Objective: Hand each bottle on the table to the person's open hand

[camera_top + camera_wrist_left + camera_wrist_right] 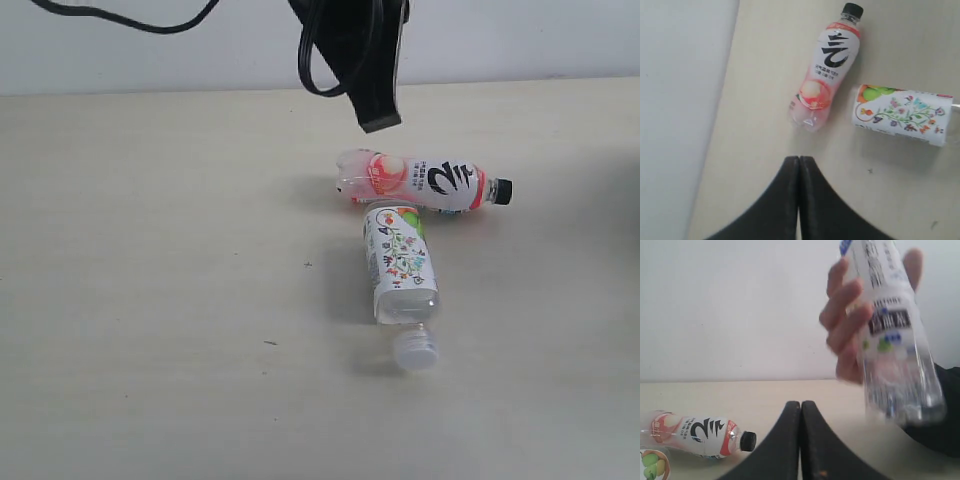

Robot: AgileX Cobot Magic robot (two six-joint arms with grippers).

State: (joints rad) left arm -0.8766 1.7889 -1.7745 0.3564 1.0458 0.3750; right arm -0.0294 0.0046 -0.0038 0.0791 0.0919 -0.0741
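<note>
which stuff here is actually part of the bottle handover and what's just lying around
In the job: pink-red bottle, floral-label bottle, blue-label bottle, person's hand holding it, table, left gripper, right gripper, both shut.
Just there: black cable, white wall.

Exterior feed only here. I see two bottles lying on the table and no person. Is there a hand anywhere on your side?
Observer: Yes. The right wrist view shows a hand wrapped around a clear bottle with a white label and blue marks.
Operator: Is the robot holding that one too?
Observer: No. The right fingers are pressed shut with nothing between them, apart from that bottle.
Operator: And the left side?
Observer: The left fingers are shut and empty too. The pink bottle lies beyond their tips, untouched.
</note>
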